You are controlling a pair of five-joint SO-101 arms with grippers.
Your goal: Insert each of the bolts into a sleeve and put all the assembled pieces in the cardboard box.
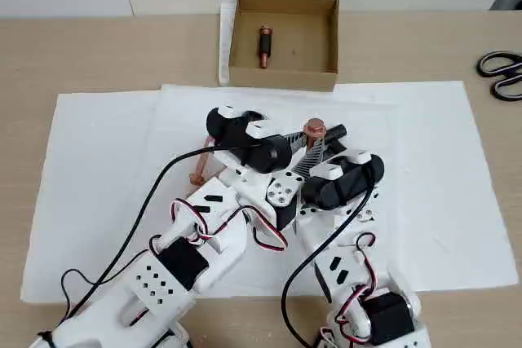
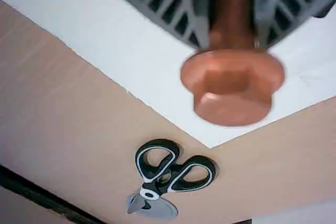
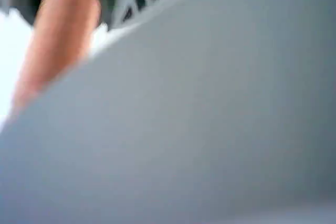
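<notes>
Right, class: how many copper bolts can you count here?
3 bolts: one in the cardboard box, one in the left gripper, one on the white paper, beside an arm. More may be hidden.

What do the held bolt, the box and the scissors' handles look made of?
Bolt: copper-coloured, smooth with a slight sheen, so either plastic or coated metal.
Box: plain brown cardboard, matte, with thin folded walls.
Scissors handles: black with a pale inner lining, probably moulded plastic or rubber.

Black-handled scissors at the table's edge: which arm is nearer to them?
Right. The right arm is on the same side of the table as the black-handled scissors. The left arm is beyond the right arm, farther from them.
</notes>
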